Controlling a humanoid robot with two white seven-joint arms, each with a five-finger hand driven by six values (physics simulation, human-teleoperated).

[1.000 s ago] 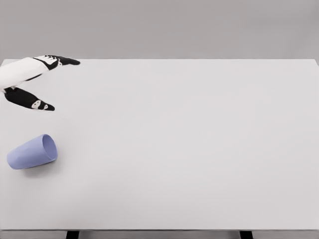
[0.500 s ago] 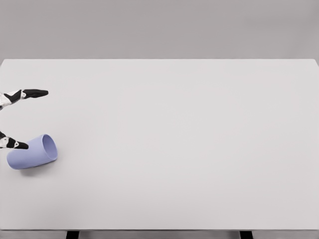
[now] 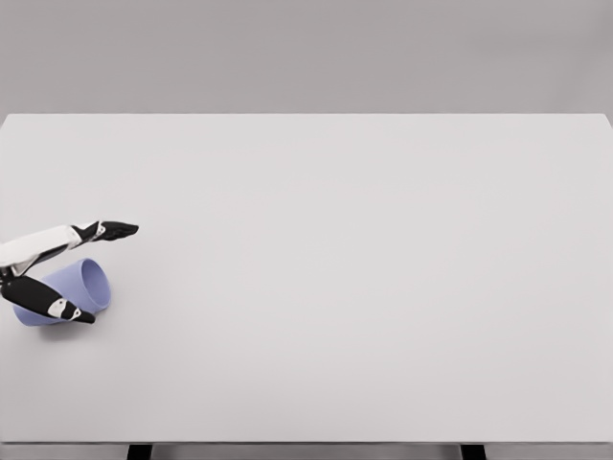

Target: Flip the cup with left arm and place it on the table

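Note:
A pale blue cup point(image 3: 79, 286) lies on its side near the left edge of the white table point(image 3: 364, 268), its open mouth facing right. My left hand point(image 3: 91, 271) reaches in from the left edge and straddles the cup. Its long fingers point(image 3: 105, 231) stretch out just above the cup's far side, while the thumb point(image 3: 53, 302) crosses in front of the cup's body. The hand is spread and does not close on the cup. My right hand is not in view.
The table's front edge runs along the bottom of the picture, with two dark legs point(image 3: 139, 450) showing below it. A plain grey wall stands behind the far edge.
My left hand has come down from the table's far left corner toward me and then moved right, so its spread fingers now bracket the cup. The cup has not moved.

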